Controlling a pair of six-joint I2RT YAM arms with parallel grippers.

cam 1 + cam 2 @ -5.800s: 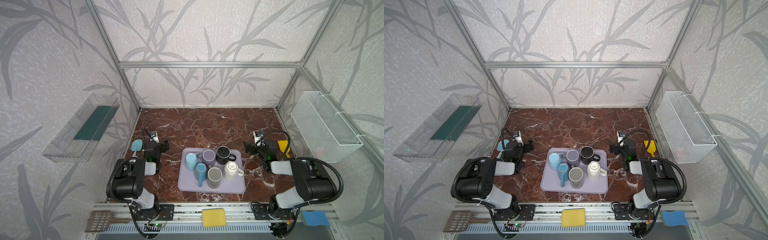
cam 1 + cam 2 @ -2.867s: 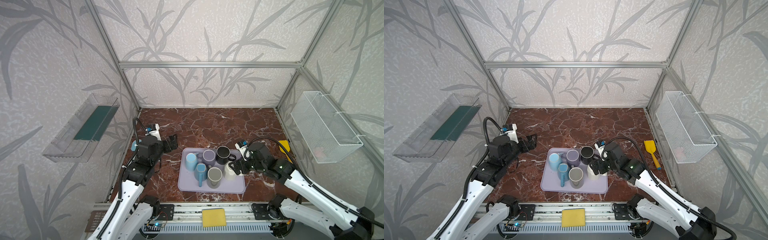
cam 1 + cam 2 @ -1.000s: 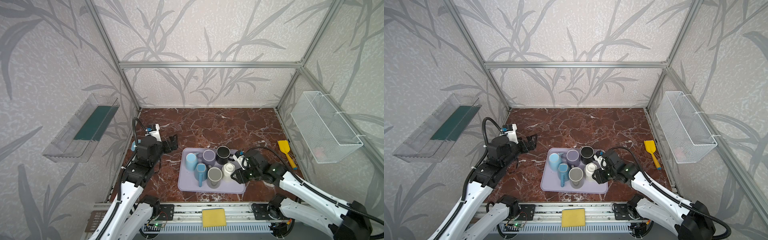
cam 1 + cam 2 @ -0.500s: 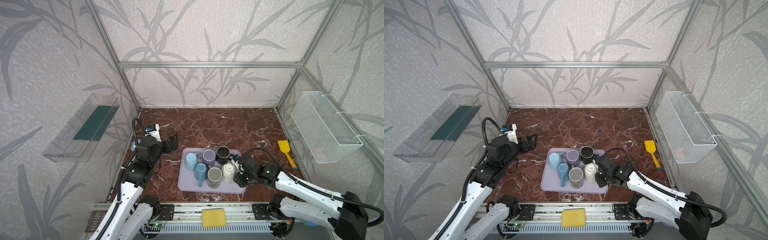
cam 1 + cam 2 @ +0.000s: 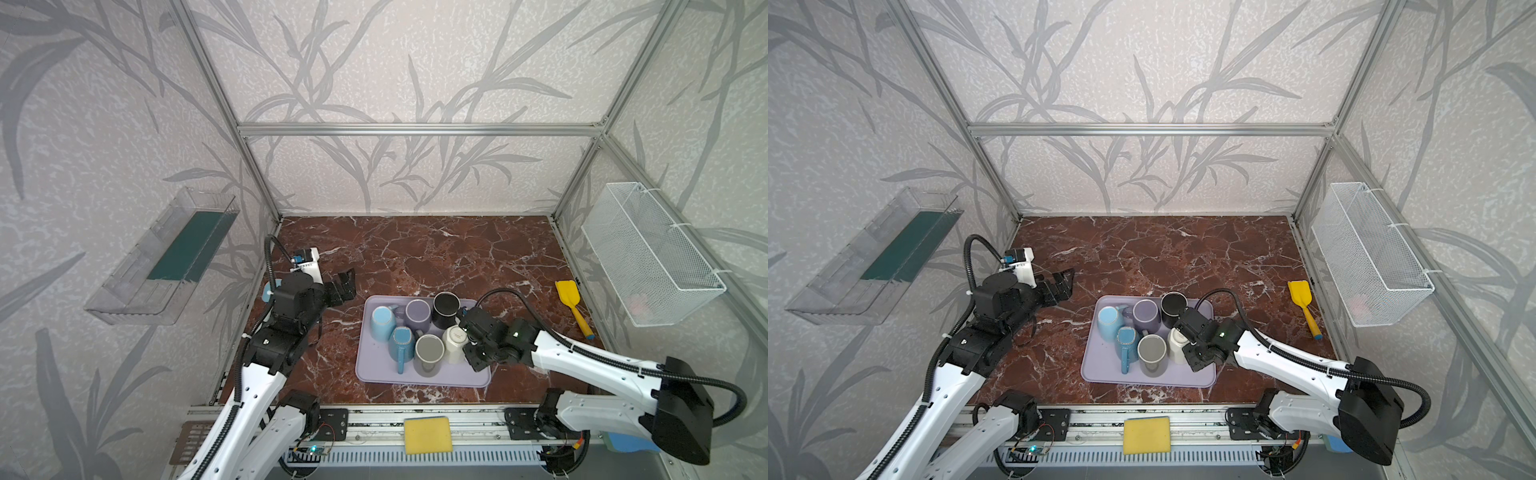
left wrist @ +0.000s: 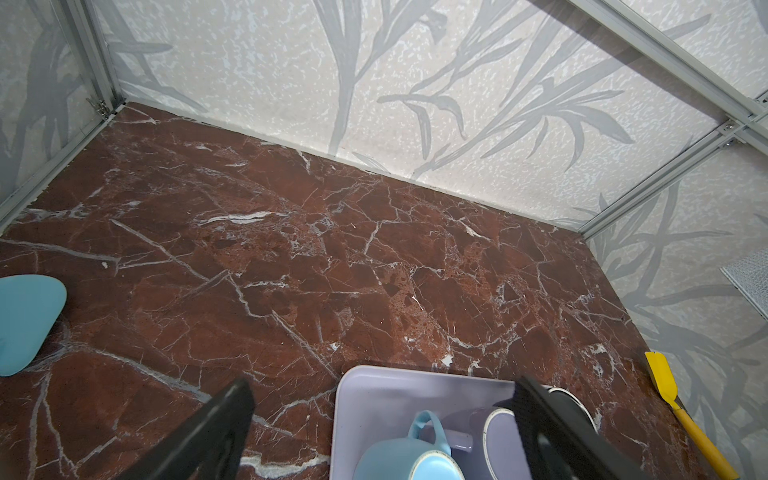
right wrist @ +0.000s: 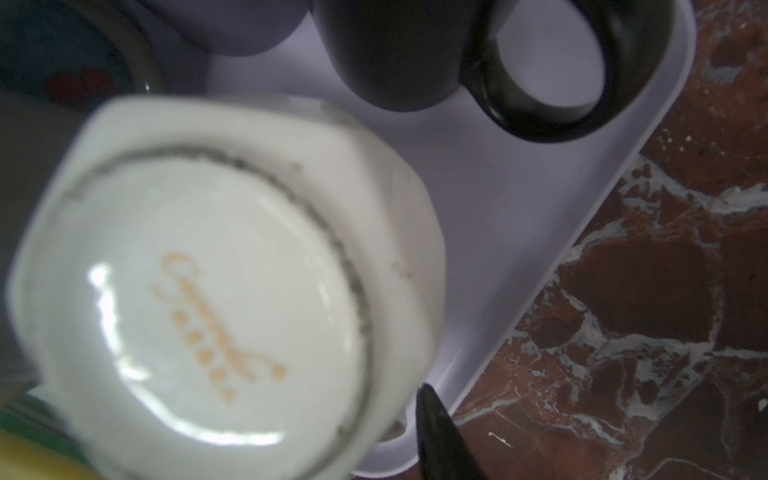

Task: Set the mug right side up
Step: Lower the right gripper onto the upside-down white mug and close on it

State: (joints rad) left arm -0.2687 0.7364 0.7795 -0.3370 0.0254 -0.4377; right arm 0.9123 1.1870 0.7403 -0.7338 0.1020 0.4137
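In both top views the right gripper (image 5: pixel 470 347) (image 5: pixel 1191 345) sits closer against the right side of the white mug (image 5: pixel 454 340) (image 5: pixel 1176 340) than a second ago. The mug stands base up, long axis vertical, at the right of the tray (image 5: pixel 457 376) (image 5: pixel 1100 370). The left gripper (image 5: pixel 347 286) (image 5: pixel 1063 286) is unmoved, well left of the tray.

In the left wrist view the left gripper (image 6: pixel 380 436) has its jaws spread wide.

In the right wrist view the mug's (image 7: pixel 199 291) base faces the camera, with one black finger (image 7: pixel 440 436) beside it. I cannot tell whether the jaws pinch it.
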